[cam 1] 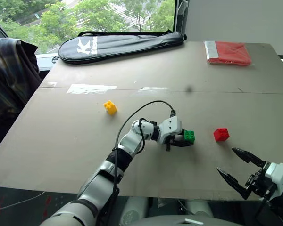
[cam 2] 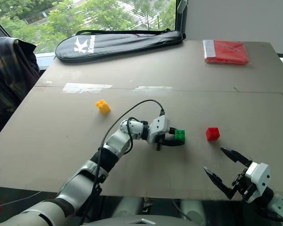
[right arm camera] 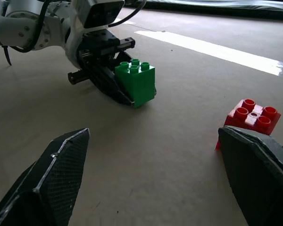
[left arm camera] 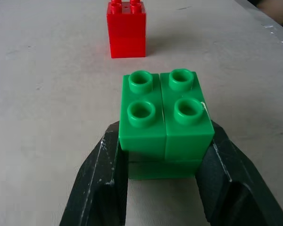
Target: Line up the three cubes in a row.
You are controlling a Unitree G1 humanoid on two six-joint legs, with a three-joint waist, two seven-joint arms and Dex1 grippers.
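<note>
The green cube (cam 1: 189, 136) sits on the table near its middle, studs up, with my left gripper (cam 1: 181, 141) shut on its two sides; the black fingers (left arm camera: 100, 179) clamp it from either side. To its right, a short gap away, stands the red cube (cam 1: 221, 134). The yellow cube (cam 1: 110, 107) lies apart, further back and to the left. My right gripper (cam 1: 239, 168) hovers open near the table's front edge, in front of the red cube, with nothing between its fingers.
A black racket bag (cam 1: 118, 44) lies along the table's (cam 1: 61, 136) far edge. A flat red packet (cam 1: 227, 52) rests at the back right corner. Tape strips (cam 1: 91, 88) mark the table's middle seam. A jacket (cam 1: 9, 75) hangs at the left.
</note>
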